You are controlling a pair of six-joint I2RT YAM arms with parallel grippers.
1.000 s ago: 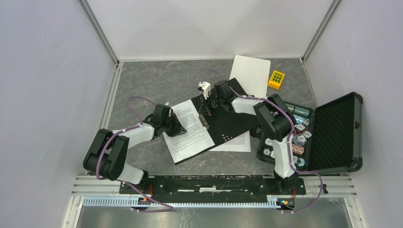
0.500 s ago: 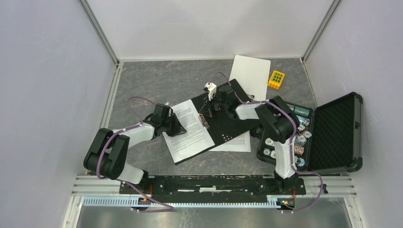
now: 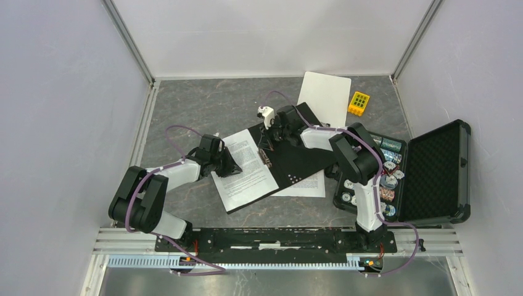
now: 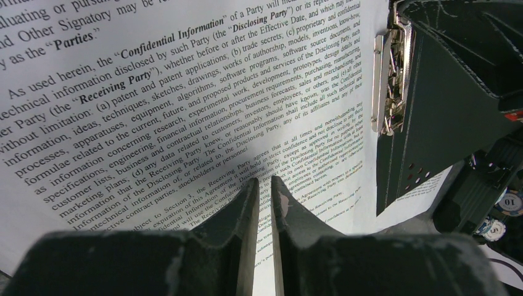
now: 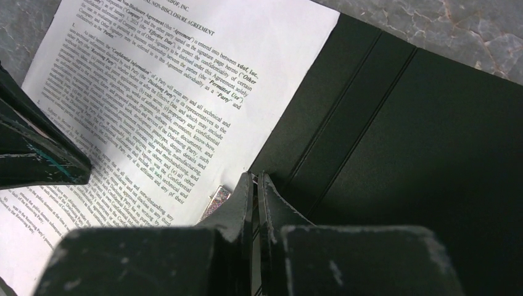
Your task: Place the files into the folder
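The folder lies open, black inside up, mid-table. One printed sheet lies on its left half. A second printed sheet sticks out from under its near right edge. My left gripper is shut with its tips on the first sheet. My right gripper is shut, tips at the metal clip along the folder's spine, beside the sheet's edge. I cannot tell whether anything is between its tips. The clip also shows in the left wrist view.
A blank white clipboard and a yellow block lie at the back. An open black foam-lined case with poker chips stands at the right, close to the folder. Walls enclose the table.
My right wrist swung a little to the right half a second ago and has come back left to the clip. The left arm, folder and sheets have not moved.
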